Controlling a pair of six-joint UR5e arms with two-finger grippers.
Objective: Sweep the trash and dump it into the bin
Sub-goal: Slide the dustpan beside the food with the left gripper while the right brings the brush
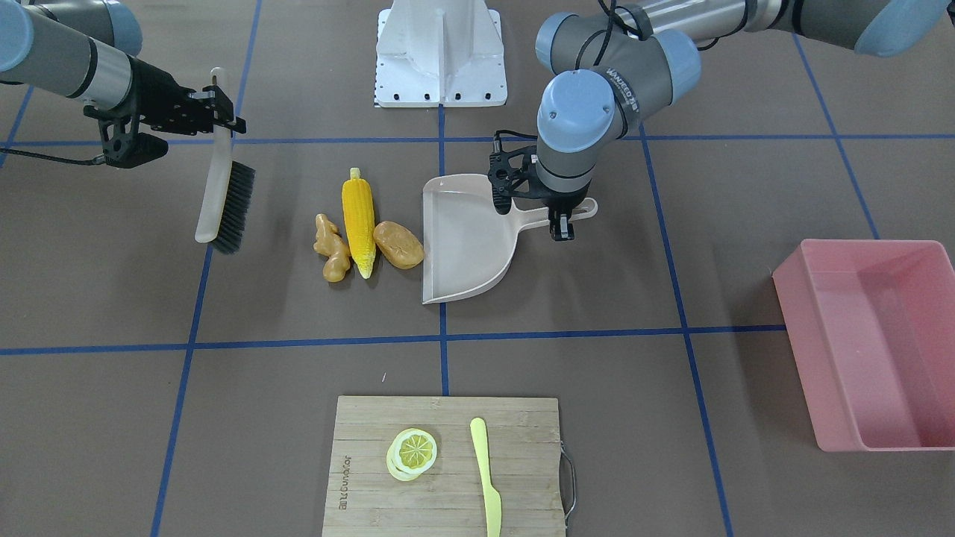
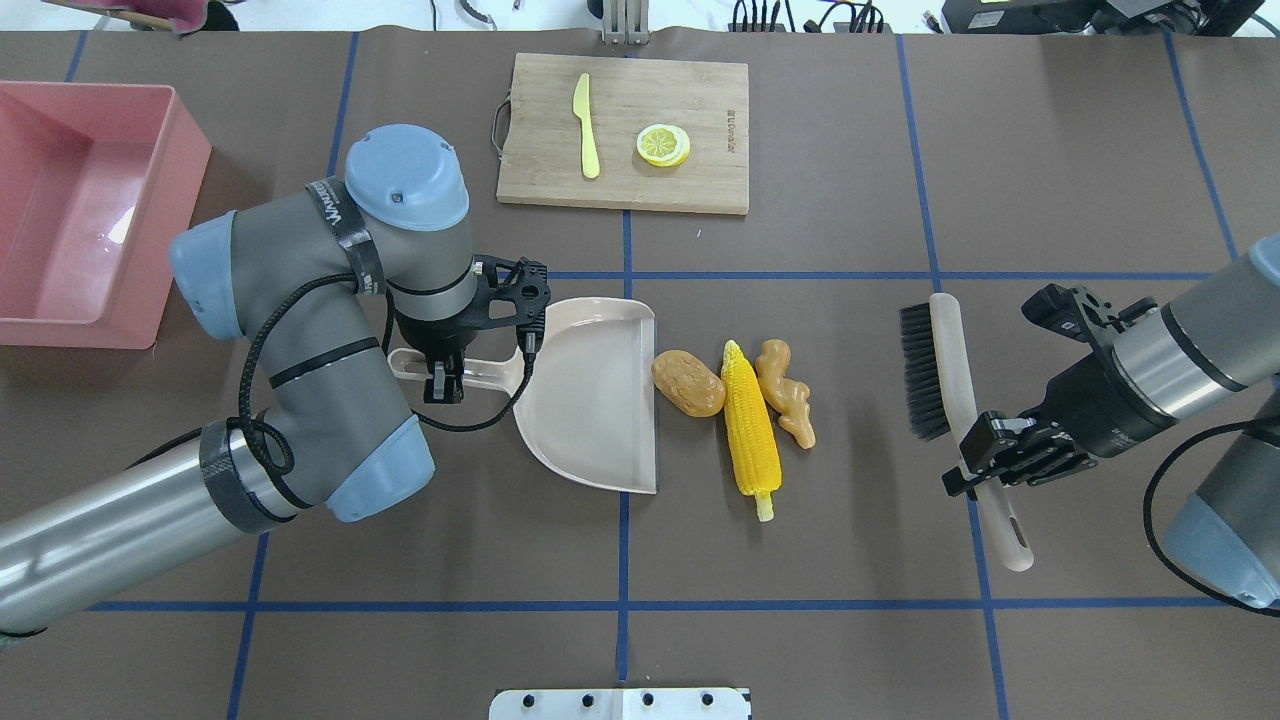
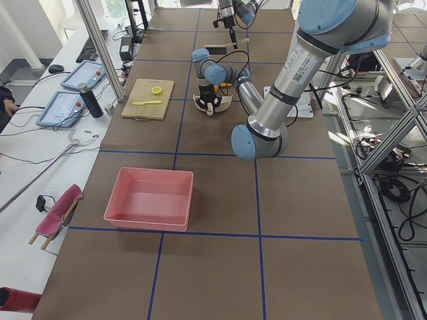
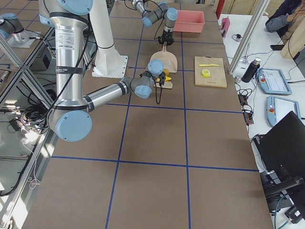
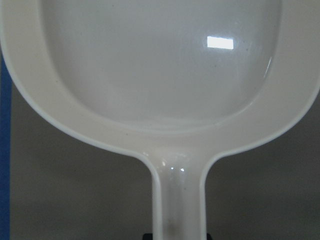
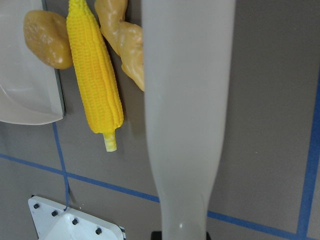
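End effectors both grip tools: the left end effector (image 2: 441,380) is clamped on the handle of the beige dustpan (image 2: 590,400), the right end effector (image 2: 985,465) on the brush (image 2: 940,370) handle. The potato (image 2: 688,382) touches the dustpan's open lip, with the corn cob (image 2: 750,420) and ginger root (image 2: 785,390) just beside it. The pink bin (image 2: 75,333) stands well apart on the bench (image 2: 800,600).

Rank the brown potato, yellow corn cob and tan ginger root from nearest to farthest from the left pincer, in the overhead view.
1. Brown oval toy potato, beside the beige plastic dustpan.
2. Yellow toy corn cob, in the middle.
3. Knobbly tan ginger root, on the corn's far side.
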